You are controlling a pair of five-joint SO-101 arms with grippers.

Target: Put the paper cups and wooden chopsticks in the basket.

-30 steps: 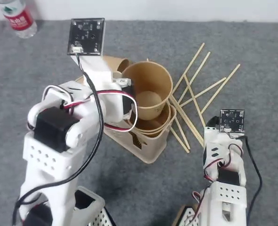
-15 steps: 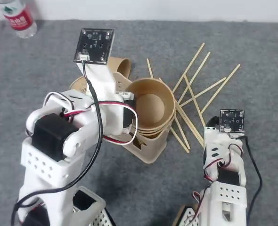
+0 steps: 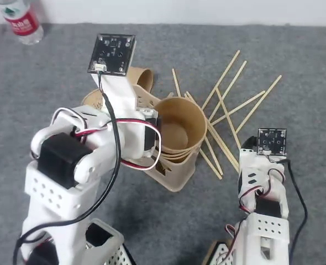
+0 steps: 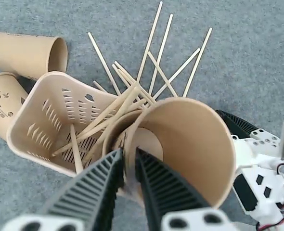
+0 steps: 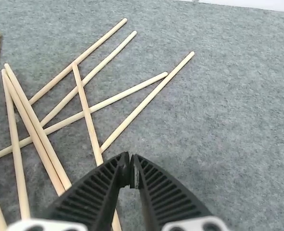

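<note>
Left gripper (image 4: 127,161): clamped on the wall of the held cup, one finger inside the rim and one outside.
Held cup (image 4: 190,144): mouth up and slightly tilted, sunk into the stacked cups (image 3: 180,154) that stand in the basket.
Change: a second ago this cup hung slightly higher. It has since come down, and only the rims of the cups beneath now show under it.
Meaning: the cup looks seated, so I judge that letting go and lifting clear is all that remains for it.
Basket (image 4: 33,127): sits on the grey mat (image 3: 295,55), with the stack at one end and several basket chopsticks (image 4: 103,122) leaning across the rest.
Right gripper (image 5: 131,174): fingers together and holding nothing, poised just above the loose chopsticks.
Loose chopsticks (image 3: 229,94): fanned and crossing on the mat beside the basket, not yet collected.
Lying cups (image 4: 29,50): two on their sides just beside the basket's far wall, not yet put in.
Bottle (image 3: 22,19): at the far corner, well apart from everything else.
</note>
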